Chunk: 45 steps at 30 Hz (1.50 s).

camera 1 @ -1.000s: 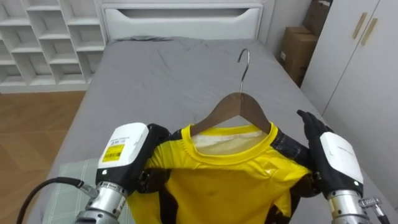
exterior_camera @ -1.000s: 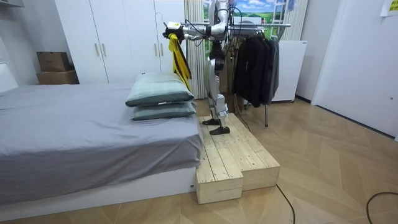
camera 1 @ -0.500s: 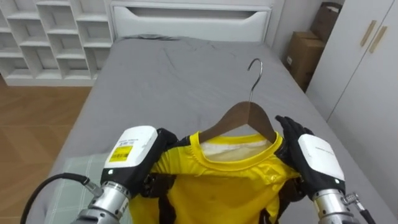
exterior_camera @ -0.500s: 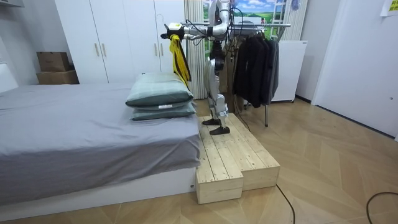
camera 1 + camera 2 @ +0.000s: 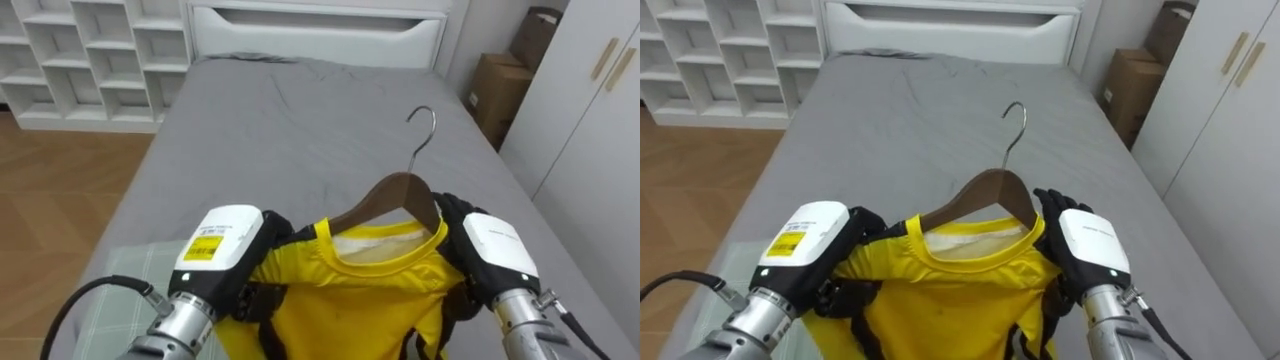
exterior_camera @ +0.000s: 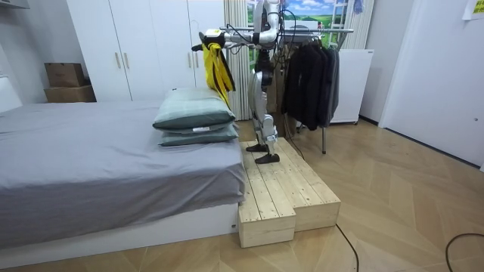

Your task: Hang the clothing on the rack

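A yellow shirt (image 5: pixel 350 290) hangs on a wooden hanger (image 5: pixel 395 195) with a metal hook (image 5: pixel 425 125), held up in front of me over the bed. My left hand (image 5: pixel 228 250) is curled round the shirt's left shoulder, its dark fingers tucked under the cloth. At the other shoulder my right hand (image 5: pixel 488 245) has its fingers open at the cloth next to the hanger's end. In the room view I stand on a wooden platform (image 6: pixel 283 189) with both arms stretched out and the shirt (image 6: pixel 218 72) dangling above the pillows.
The grey bed (image 5: pixel 300 110) lies below, with a white headboard (image 5: pixel 315 25) and white shelves (image 5: pixel 90 50) beyond. Cardboard boxes (image 5: pixel 515 70) and wardrobe doors (image 5: pixel 600 110) are to the right. Behind me a rack of dark clothes (image 6: pixel 310 72) stands; green pillows (image 6: pixel 195 113) lie underneath the shirt.
My right hand has moved in from the right and is still open at the shirt's right shoulder. The view has shifted slightly; the left hand keeps its hold.
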{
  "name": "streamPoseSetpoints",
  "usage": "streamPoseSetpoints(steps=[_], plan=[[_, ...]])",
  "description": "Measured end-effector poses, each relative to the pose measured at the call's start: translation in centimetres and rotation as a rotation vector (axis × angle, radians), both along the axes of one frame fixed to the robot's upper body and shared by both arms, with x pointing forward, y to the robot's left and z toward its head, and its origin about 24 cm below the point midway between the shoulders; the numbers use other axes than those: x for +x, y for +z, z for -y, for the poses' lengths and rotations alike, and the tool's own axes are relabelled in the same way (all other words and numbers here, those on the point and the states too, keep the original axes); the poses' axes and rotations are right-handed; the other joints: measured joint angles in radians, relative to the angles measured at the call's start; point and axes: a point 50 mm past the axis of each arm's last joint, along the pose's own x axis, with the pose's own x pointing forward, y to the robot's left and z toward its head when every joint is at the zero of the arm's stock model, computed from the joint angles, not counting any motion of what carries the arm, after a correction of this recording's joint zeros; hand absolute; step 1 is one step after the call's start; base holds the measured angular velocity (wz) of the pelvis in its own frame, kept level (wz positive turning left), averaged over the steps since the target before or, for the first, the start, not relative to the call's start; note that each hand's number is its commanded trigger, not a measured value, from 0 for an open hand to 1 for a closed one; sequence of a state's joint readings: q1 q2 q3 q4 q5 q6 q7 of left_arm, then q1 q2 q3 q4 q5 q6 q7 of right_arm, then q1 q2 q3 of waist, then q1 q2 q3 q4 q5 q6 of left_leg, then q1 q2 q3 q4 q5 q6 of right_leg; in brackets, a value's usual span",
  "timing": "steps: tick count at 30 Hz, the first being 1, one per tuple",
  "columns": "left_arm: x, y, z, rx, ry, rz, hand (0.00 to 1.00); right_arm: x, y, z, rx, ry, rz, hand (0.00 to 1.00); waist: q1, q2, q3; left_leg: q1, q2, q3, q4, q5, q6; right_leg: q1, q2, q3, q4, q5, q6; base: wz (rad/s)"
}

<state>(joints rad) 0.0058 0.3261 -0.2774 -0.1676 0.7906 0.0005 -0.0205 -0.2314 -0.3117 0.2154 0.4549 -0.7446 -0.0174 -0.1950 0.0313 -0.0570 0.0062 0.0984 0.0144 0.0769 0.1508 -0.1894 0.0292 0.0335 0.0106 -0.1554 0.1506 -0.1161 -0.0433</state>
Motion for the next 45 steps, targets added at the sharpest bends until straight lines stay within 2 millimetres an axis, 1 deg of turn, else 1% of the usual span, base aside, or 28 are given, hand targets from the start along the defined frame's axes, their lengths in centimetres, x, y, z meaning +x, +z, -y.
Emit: streamPoseSetpoints(steps=[1, 2, 5, 14, 21, 25, 34, 35, 36, 37, 45], plan=[[0.0, 0.1, 0.1, -0.001, -0.006, -0.003, 1.0, 0.3, -0.2, 0.1, -0.003, -0.007, -0.015, 0.89, 0.001, 0.0, 0.0001, 0.0, -0.001, -0.001, 0.0, 0.0, 0.0, 0.0, -0.001, 0.0, 0.0, 0.0, 0.0, 0.0], [0.0, 0.2, 0.2, 0.003, -0.008, 0.0, 1.0, 0.4, -0.4, 0.1, -0.005, -0.012, -0.029, 1.0, 0.002, 0.0, 0.0, 0.0, -0.001, -0.001, 0.0, 0.0, 0.0, 0.001, -0.001, 0.0, 0.0, -0.001, 0.001, 0.0], [0.0, 0.3, 0.2, 0.008, -0.005, -0.011, 1.0, 0.4, -0.8, 0.2, -0.006, -0.02, -0.054, 1.0, 0.001, -0.001, 0.0002, 0.0, -0.004, -0.012, 0.0, 0.0, 0.0, 0.004, -0.005, -0.009, 0.0, -0.002, 0.003, 0.07], [-0.1, 0.2, 0.4, 0.013, -0.003, -0.028, 1.0, 0.1, -2.1, 1.0, 0.023, -0.078, -0.122, 1.0, 0.001, 0.0, 0.0008, -0.004, -0.009, -0.022, -0.001, 0.0, 0.001, 0.003, -0.009, -0.014, 0.0, -0.006, 0.008, 0.03], [0.0, 0.1, 0.2, 0.015, 0.018, -0.037, 1.0, 0.0, -2.2, 1.2, 0.047, -0.093, -0.129, 1.0, 0.001, 0.001, 0.0014, -0.005, -0.008, -0.023, -0.001, 0.0, 0.001, 0.003, -0.009, -0.014, 0.0, -0.007, 0.008, 0.0], [0.1, 0.1, -0.5, 0.02, 0.061, -0.043, 1.0, 0.0, -2.1, 1.0, 0.074, -0.078, -0.121, 1.0, -0.002, 0.002, 0.0026, -0.007, -0.008, -0.024, -0.001, 0.0, 0.001, 0.002, -0.008, -0.015, -0.001, -0.007, 0.008, 0.0], [0.2, 0.1, -0.9, 0.023, 0.083, -0.047, 1.0, 0.1, -2.0, 0.8, 0.121, -0.074, -0.115, 1.0, -0.005, 0.008, 0.0066, -0.006, -0.009, -0.025, -0.003, 0.0, 0.001, 0.002, -0.008, -0.016, -0.001, -0.007, 0.008, 0.0], [0.2, 0.1, -0.9, 0.023, 0.083, -0.047, 0.96, 0.1, -2.0, 0.8, 0.123, -0.075, -0.115, 1.0, -0.005, 0.009, 0.0073, -0.007, -0.009, -0.025, -0.004, 0.0, 0.001, 0.001, -0.008, -0.016, -0.002, -0.007, 0.008, 0.0], [0.2, 0.1, -0.9, 0.023, 0.083, -0.047, 0.44, 0.1, -2.0, 0.9, 0.124, -0.075, -0.115, 1.0, -0.005, 0.009, 0.0074, -0.007, -0.009, -0.025, -0.004, 0.0, 0.001, 0.001, -0.008, -0.016, -0.002, -0.007, 0.008, 0.0], [0.2, 0.1, -0.9, 0.023, 0.083, -0.046, 0.0, 0.1, -2.0, 0.9, 0.128, -0.077, -0.115, 1.0, -0.005, 0.009, 0.0074, -0.007, -0.009, -0.025, -0.004, 0.0, 0.001, 0.001, -0.008, -0.017, -0.002, -0.007, 0.008, 0.0], [0.2, 0.2, -0.7, 0.012, 0.081, -0.046, 0.0, 0.1, -2.1, 0.7, 0.131, -0.071, -0.124, 1.0, -0.004, 0.009, 0.007, -0.006, -0.009, -0.025, -0.003, 0.0, 0.001, 0.001, -0.009, -0.016, -0.001, -0.007, 0.008, 0.0]])
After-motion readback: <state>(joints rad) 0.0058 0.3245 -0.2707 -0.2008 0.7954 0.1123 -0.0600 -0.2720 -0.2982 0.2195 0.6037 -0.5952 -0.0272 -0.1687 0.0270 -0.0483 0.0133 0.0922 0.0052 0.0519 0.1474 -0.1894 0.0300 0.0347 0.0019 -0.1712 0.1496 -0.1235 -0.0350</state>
